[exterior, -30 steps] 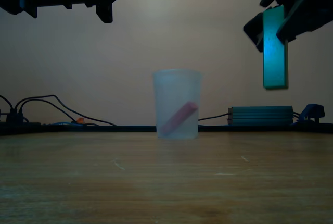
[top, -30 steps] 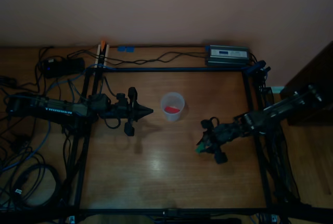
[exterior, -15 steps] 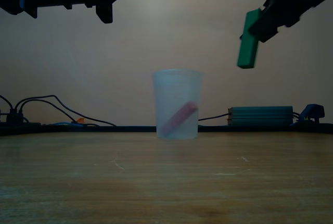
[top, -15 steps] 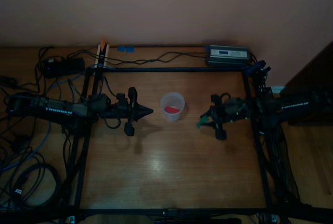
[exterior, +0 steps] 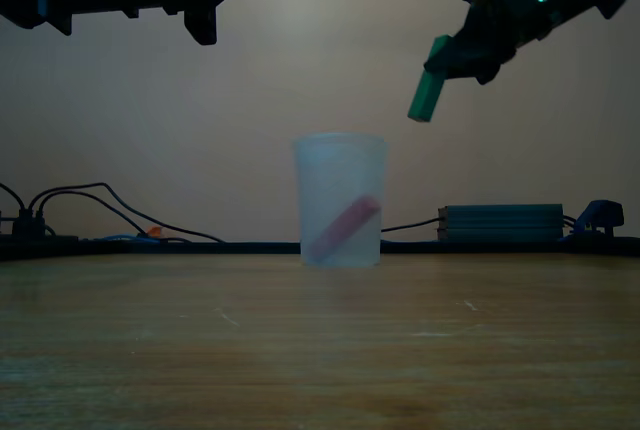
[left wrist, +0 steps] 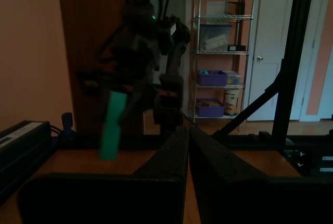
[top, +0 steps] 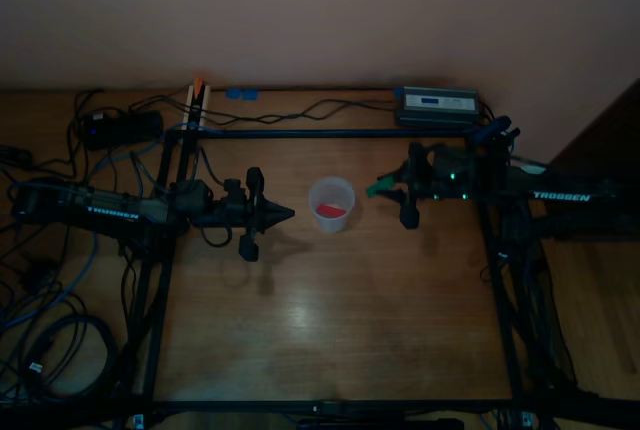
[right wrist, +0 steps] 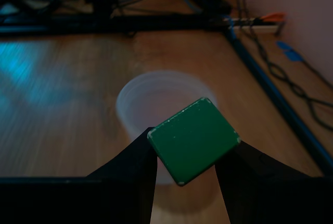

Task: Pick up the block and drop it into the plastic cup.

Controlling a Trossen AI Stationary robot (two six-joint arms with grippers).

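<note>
The translucent plastic cup stands upright mid-table with a flat red piece leaning inside it. My right gripper is shut on the green block, which hangs in the air just to the cup's right in the top view. In the exterior view the block tilts above and to the right of the cup's rim. The right wrist view shows the block clamped between dark fingers, with the cup beyond. My left gripper hovers shut and holding nothing on the cup's other side.
A black frame rail bounds the wooden table. A grey power box and cables lie along the back edge. More cables pile up at the top view's left. Bare wood spreads in front of the cup.
My right gripper has swung with the green block from the front right of the table toward the cup, now beside and above its rim. The left arm has not moved.
</note>
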